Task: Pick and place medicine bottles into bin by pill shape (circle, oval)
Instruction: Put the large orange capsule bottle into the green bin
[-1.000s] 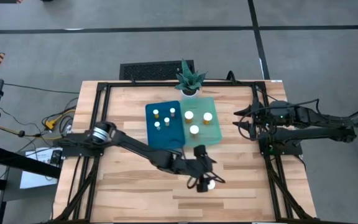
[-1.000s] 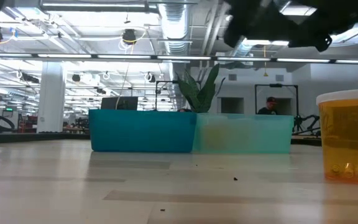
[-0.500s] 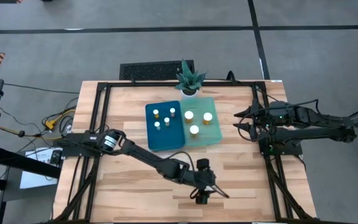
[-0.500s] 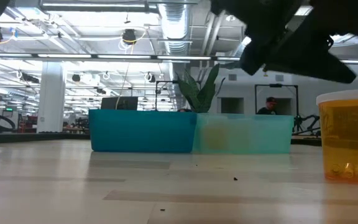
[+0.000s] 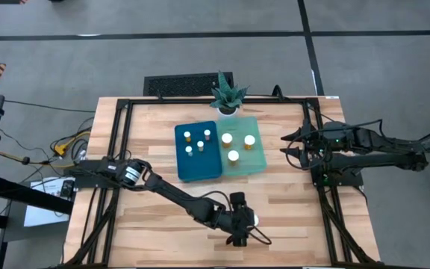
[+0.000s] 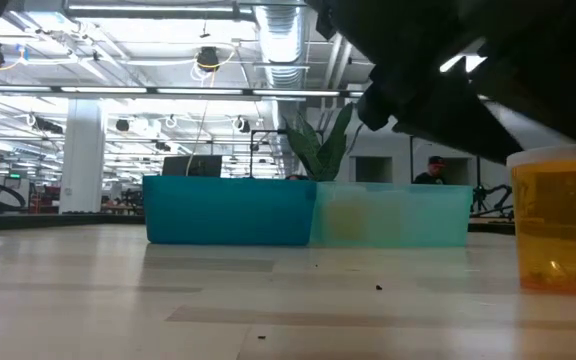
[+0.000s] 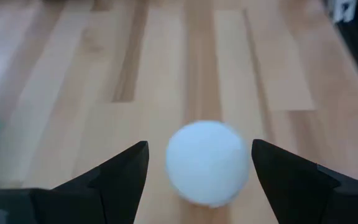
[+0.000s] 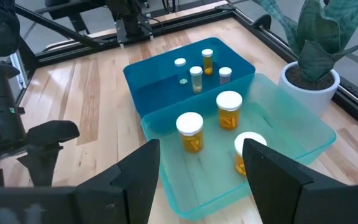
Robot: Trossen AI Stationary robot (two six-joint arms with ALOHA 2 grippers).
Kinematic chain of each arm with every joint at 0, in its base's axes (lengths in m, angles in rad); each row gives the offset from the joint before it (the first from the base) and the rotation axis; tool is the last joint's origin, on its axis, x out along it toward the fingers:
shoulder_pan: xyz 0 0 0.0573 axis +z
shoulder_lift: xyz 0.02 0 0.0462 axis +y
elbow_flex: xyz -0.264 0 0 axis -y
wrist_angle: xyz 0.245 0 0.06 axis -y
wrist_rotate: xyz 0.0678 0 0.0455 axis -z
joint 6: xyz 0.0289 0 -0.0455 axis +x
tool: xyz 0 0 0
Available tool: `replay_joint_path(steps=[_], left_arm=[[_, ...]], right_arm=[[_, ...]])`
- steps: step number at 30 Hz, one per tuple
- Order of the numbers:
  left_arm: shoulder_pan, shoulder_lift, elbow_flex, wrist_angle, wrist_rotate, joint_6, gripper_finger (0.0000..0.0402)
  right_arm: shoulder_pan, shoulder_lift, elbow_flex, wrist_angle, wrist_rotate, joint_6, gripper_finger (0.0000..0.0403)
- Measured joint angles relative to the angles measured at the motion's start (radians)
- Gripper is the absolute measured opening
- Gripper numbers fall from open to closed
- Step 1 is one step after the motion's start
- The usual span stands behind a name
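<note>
High view: left gripper (image 5: 239,233) hangs over a lone bottle (image 5: 251,220) near the table's (image 5: 155,232) front edge.
In the left wrist view its fingers (image 7: 120,177) stand wide apart on either side of the bottle's white cap (image 7: 208,161), not touching it and holding nothing. The low view shows the amber bottle (image 6: 560,220) upright on the wood under the dark arm. Farther back, four small bottles (image 5: 196,140) stand in the blue bin (image 5: 197,152), three wider ones (image 5: 237,145) in the clear bin (image 5: 245,149) touching its right side. A plant (image 5: 227,95) stands behind. The right gripper (image 5: 291,148) waits at the far right, fingers spread, empty.
</note>
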Motion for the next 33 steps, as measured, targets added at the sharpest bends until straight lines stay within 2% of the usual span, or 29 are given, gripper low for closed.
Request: replay_joint_path(steps=[12,23,33], left_arm=[[0.006,-0.001,0.001,-0.002,0.042,0.007,0.0276],[0.029,-0.001,0.001,-0.002,0.083,0.017,0.0197],[0.039,-0.003,0.038,-0.021,0.07,-0.032,0.02]], right_arm=[[0.0,0.0,0.0,0.0,0.0,0.001,0.0238],[0.0,0.0,0.0,0.0,0.0,-0.001,0.0238],[0.0,0.0,0.0,0.0,0.0,-0.011,0.0238]])
